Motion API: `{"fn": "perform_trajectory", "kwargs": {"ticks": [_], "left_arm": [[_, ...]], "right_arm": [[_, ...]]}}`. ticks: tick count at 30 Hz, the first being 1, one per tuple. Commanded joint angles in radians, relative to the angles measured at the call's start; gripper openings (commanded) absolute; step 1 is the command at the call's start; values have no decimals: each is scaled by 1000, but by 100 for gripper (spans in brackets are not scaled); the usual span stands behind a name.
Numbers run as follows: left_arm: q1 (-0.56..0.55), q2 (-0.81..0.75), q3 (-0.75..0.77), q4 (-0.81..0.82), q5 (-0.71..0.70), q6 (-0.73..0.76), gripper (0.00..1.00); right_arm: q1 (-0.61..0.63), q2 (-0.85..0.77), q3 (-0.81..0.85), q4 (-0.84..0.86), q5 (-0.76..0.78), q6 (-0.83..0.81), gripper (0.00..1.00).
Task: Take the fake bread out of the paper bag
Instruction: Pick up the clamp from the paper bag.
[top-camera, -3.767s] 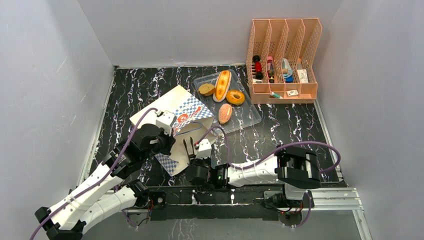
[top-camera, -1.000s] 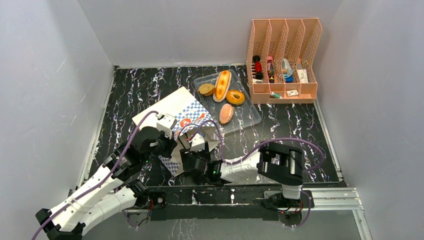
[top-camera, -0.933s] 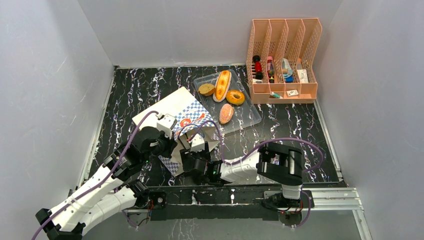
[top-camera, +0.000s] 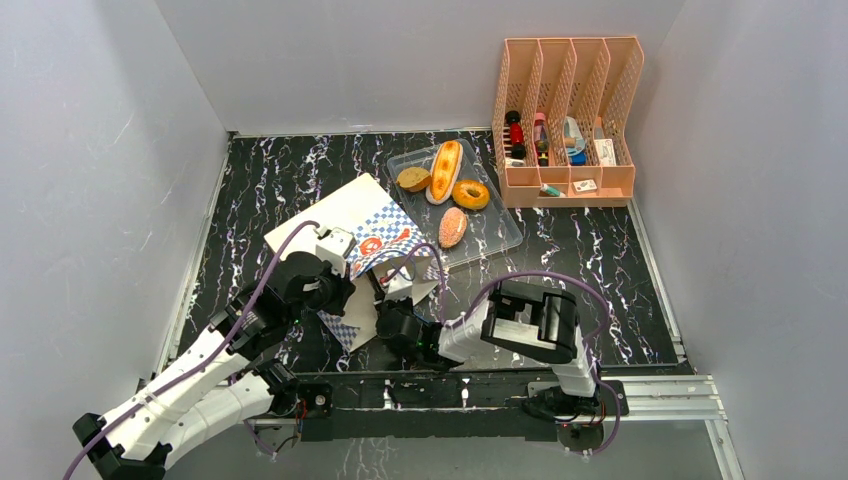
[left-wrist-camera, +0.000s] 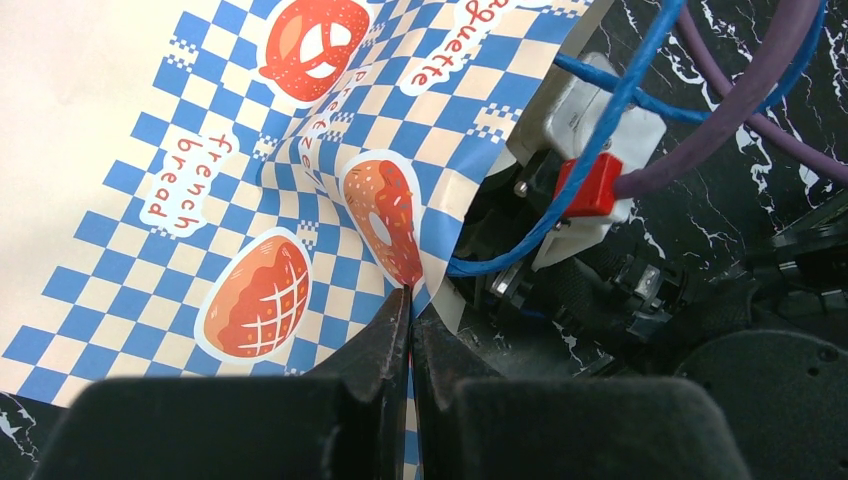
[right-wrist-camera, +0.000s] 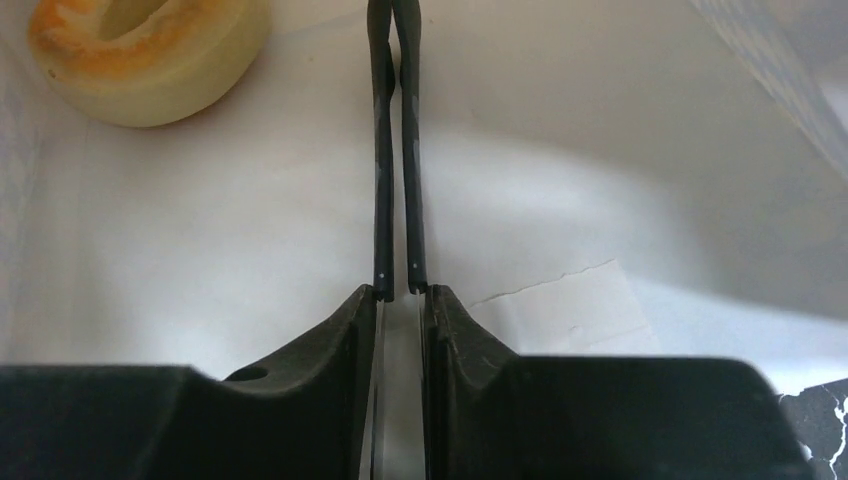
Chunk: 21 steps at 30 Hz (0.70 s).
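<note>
- Inside the off-white paper bag with a blue-and-white checkered band (top-camera: 350, 205), the right gripper (right-wrist-camera: 395, 25) is partly hidden from the overhead camera; its wrist view shows it, against the bag's white lining.
- Up and left of that gripper's tips lies a pale yellow ring-shaped toy pastry (right-wrist-camera: 150, 50), cut off by the frame's top edge and clear of the fingers.
- The right gripper's fingers are drawn almost together, with a sliver between them and nothing visible in it.
- The left gripper (left-wrist-camera: 408, 310) is pinched tight on the checkered edge of the bag's mouth, right below a printed donut logo.
- To the right of the left gripper, a blue cord handle (left-wrist-camera: 610, 110) and a purple cable (left-wrist-camera: 760, 90) cross in front of the right arm's dark wrist, hiding small parts of it.
- Beyond the bag from both grippers, a clear plastic tray (top-camera: 497, 235) holds a long orange-tan bun (top-camera: 445, 170), a round brown roll (top-camera: 413, 178), a golden ring donut (top-camera: 470, 193) and an oval reddish-orange bun (top-camera: 452, 227).
- Farther off to the right stands a peach slotted organizer (top-camera: 565, 110) on the black marbled tabletop (top-camera: 280, 170); its small contents are too small to make out.
</note>
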Motion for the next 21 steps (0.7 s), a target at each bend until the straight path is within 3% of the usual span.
{"fn": "perform_trajectory", "kwargs": {"ticks": [1,10,21], "left_arm": [[0,-9,15,7,0,-9,0],[0,-51,18,7,-26,-14,0],[0,-105,10,19,-20,-18,0]], "right_arm": [[-11,-10,-61,74,-54,23,17],[-3,-158,-140,86,-112,104,15],[5,-310,-124,40,-140,189,16]]}}
